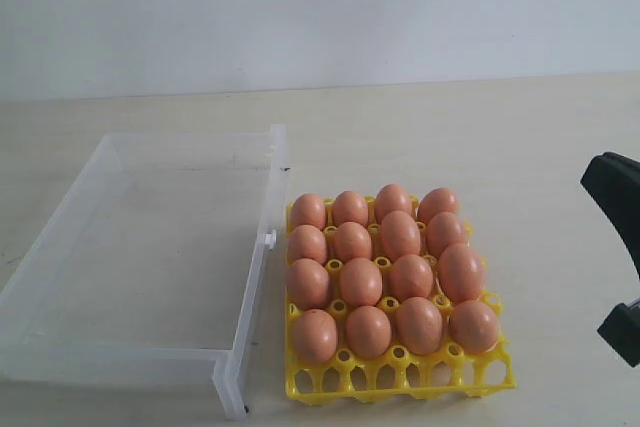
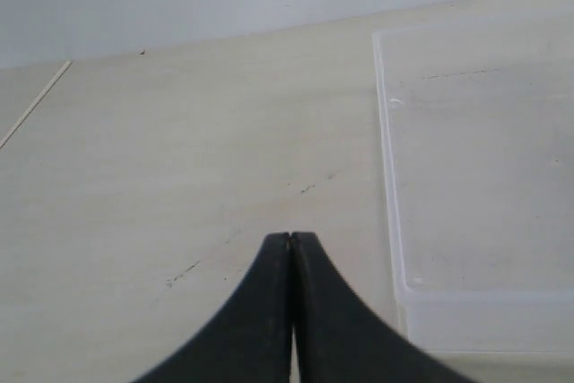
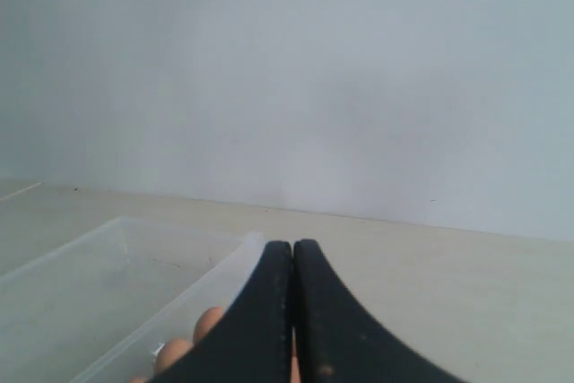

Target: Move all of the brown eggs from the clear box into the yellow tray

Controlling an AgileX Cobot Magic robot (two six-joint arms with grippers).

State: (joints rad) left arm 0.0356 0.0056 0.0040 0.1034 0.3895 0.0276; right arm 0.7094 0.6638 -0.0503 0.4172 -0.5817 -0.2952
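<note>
Evidently the job was all but finished. Farthest left, the left gripper was pressed shut with nothing between its fingers. It hovered over the bare table beside the clear box and touched neither the box nor any egg. The box showed no egg on its floor in the exterior view or the left wrist view, so nothing appeared to be waiting for pickup. Just beside its right wall sat the yellow tray. The brown eggs filled it in four rows of four, each upright in its own cup, and only the nearest row of cups was unfilled. Farthest right, the right gripper was likewise closed and empty, well apart from the tray at the table's right side. A couple of eggs just peeked past its fingers in its own camera. By my reading, no transfer remained, only for the arms to come to rest.
</note>
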